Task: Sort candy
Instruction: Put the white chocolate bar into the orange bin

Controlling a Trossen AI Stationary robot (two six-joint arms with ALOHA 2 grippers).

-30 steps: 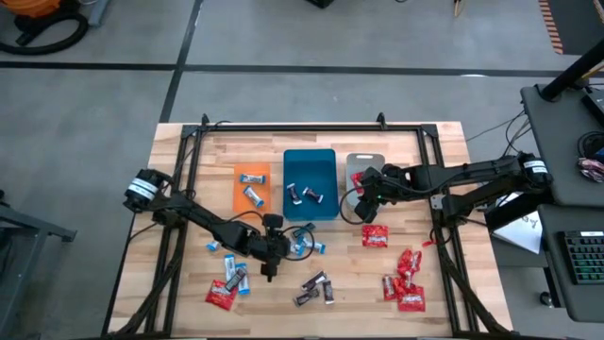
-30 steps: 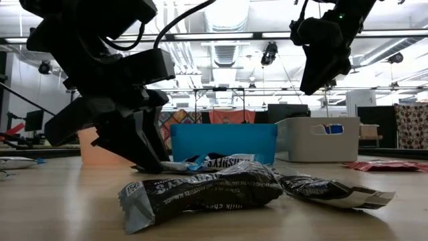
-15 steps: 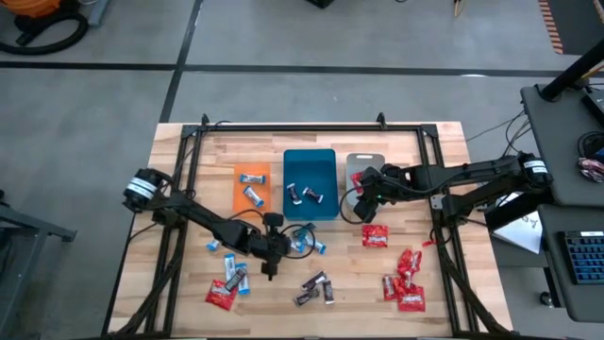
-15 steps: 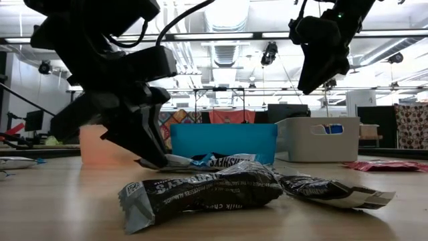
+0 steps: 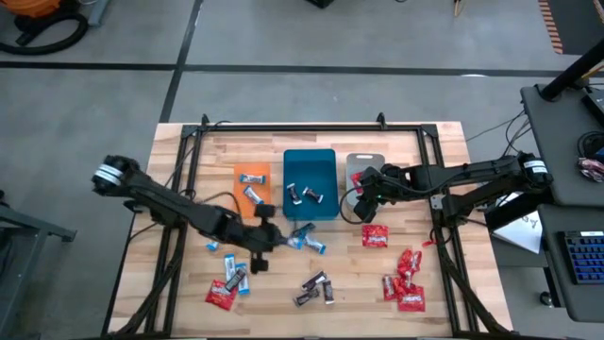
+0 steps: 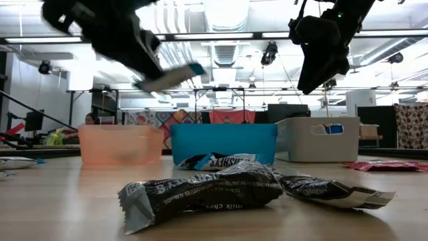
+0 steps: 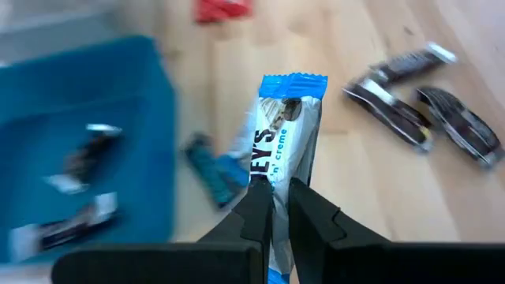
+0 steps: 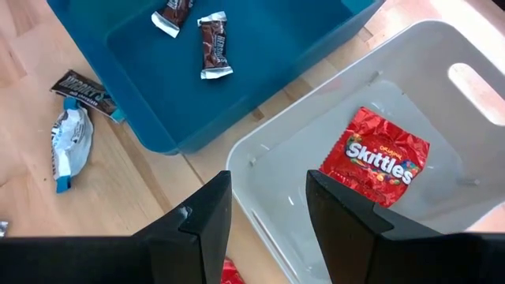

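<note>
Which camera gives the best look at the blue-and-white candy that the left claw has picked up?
The left wrist view: the blue-and-white candy is in the middle of it, pinched between the left gripper fingers. The low view shows it blurred, lifted above the trays. The high view shows a speck. The right wrist view misses it.

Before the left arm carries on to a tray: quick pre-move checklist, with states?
1. Left gripper fingers shut on the blue-and-white candy: ok.
2. Candy lifted clear of the table in the low view: ok.
3. Orange tray already holds matching blue-and-white candy, with room left: ok.
4. Right gripper out of the way, open above the grey tray: ok.
5. Grip sits near one end of the wrapper, so slip risk: cannot tell.
</note>
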